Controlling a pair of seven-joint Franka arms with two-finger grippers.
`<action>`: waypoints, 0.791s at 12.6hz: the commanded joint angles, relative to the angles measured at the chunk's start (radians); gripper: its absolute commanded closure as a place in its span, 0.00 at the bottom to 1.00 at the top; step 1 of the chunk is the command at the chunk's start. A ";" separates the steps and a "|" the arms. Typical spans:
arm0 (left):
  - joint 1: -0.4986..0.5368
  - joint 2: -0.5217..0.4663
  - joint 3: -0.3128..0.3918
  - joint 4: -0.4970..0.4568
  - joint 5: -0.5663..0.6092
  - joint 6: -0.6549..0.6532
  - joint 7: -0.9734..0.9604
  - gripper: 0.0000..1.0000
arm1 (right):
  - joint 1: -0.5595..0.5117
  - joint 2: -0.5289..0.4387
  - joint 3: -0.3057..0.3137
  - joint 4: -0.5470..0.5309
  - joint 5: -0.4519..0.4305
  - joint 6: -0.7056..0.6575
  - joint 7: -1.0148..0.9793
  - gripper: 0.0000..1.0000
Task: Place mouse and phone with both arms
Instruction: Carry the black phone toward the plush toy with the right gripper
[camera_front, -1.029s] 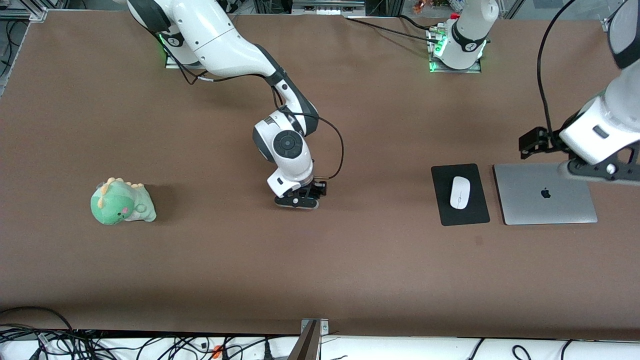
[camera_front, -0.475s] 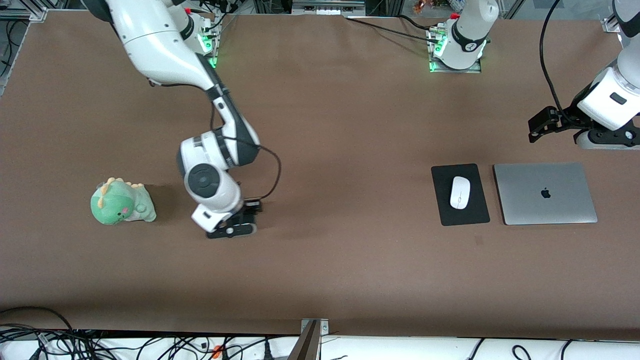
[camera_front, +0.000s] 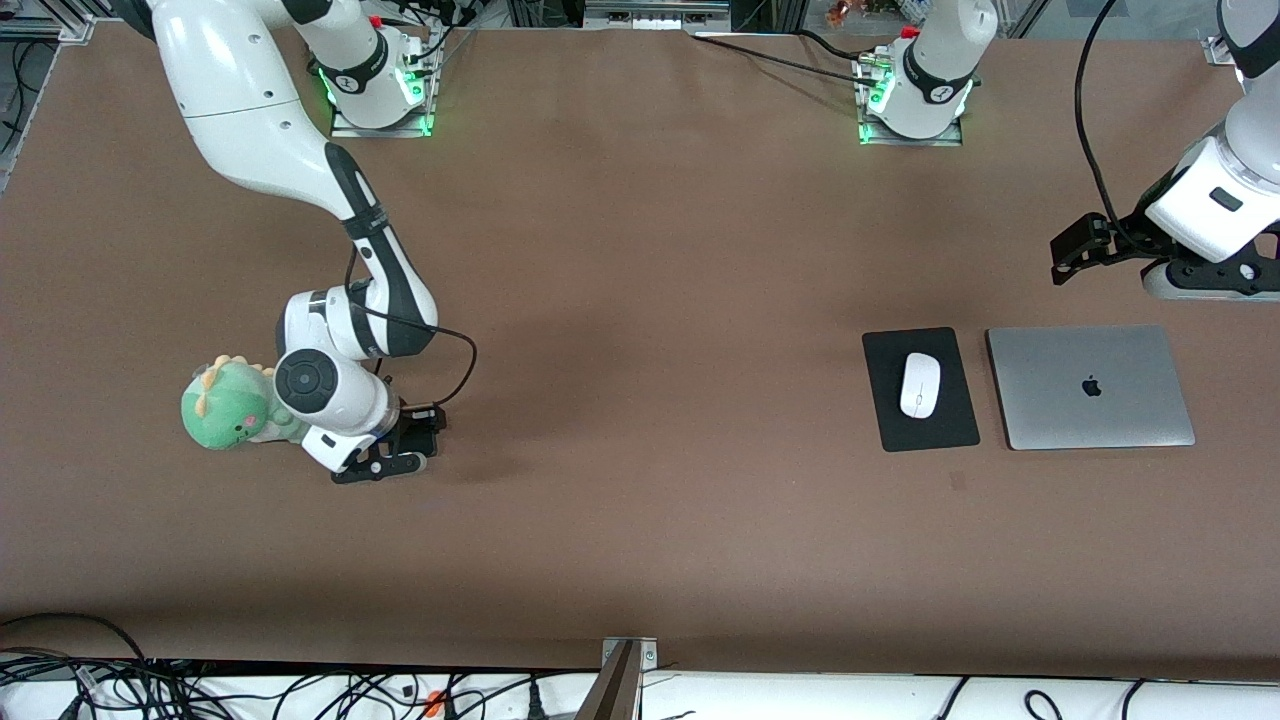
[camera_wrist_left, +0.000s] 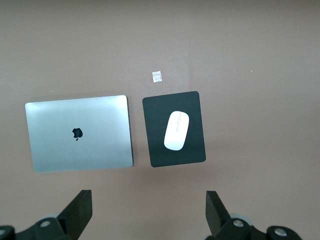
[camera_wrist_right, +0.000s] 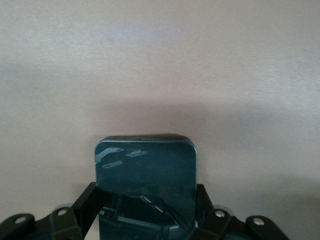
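The white mouse (camera_front: 920, 384) lies on a black mat (camera_front: 945, 425) beside the laptop; it also shows in the left wrist view (camera_wrist_left: 176, 130). My left gripper (camera_front: 1210, 285) is open and empty, up in the air over bare table just past the laptop's edge on the robots' side; its fingers (camera_wrist_left: 80, 210) stand wide apart. My right gripper (camera_front: 385, 465) is shut on the black phone (camera_wrist_right: 145, 170), low over the table beside the green plush toy. In the front view the phone is hidden under the gripper.
A green dinosaur plush (camera_front: 235, 405) sits toward the right arm's end, touching or nearly touching the right wrist. A closed silver laptop (camera_front: 1090, 387) lies toward the left arm's end. A small white tag (camera_wrist_left: 157, 76) lies near the mat.
My right arm has swept with the phone from the table's middle toward the right arm's end, up beside the plush. My left gripper has drawn back from over the laptop toward the robots' side.
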 joint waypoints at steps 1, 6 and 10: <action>-0.006 -0.007 0.002 0.000 -0.008 -0.006 0.004 0.00 | -0.022 -0.052 0.014 -0.090 0.006 0.050 -0.024 0.12; -0.007 -0.007 0.002 0.000 -0.008 -0.008 0.004 0.00 | -0.013 -0.224 0.023 -0.075 0.032 -0.121 0.081 0.00; -0.006 -0.008 0.002 0.000 -0.008 -0.006 0.004 0.00 | -0.008 -0.413 0.043 -0.029 0.030 -0.363 0.138 0.00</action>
